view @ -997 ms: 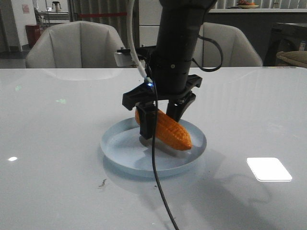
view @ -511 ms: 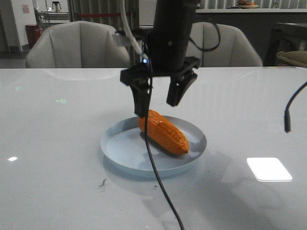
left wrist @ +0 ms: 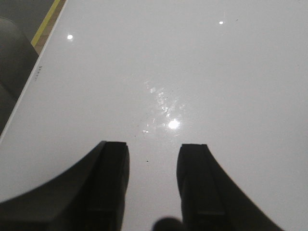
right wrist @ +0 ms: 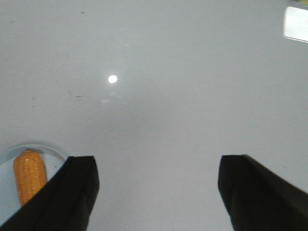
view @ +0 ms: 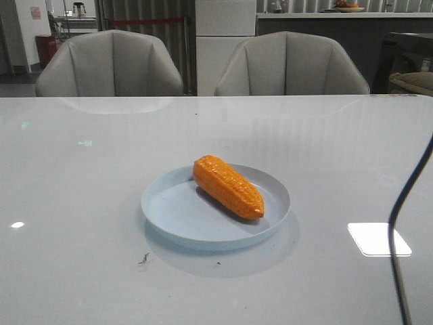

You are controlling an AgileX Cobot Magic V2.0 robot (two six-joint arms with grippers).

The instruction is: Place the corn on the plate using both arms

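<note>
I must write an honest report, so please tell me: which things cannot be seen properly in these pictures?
- Corn: right wrist view, lower part hidden behind the right end effector finger.
- Plate: same view, mostly cut by the edge.
- Both arms: absent from the front view; only a cable shows.
- Left end effector: bases cut off.

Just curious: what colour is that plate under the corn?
Pale blue, seen best in the front view: the plate holds the orange corn.
</note>
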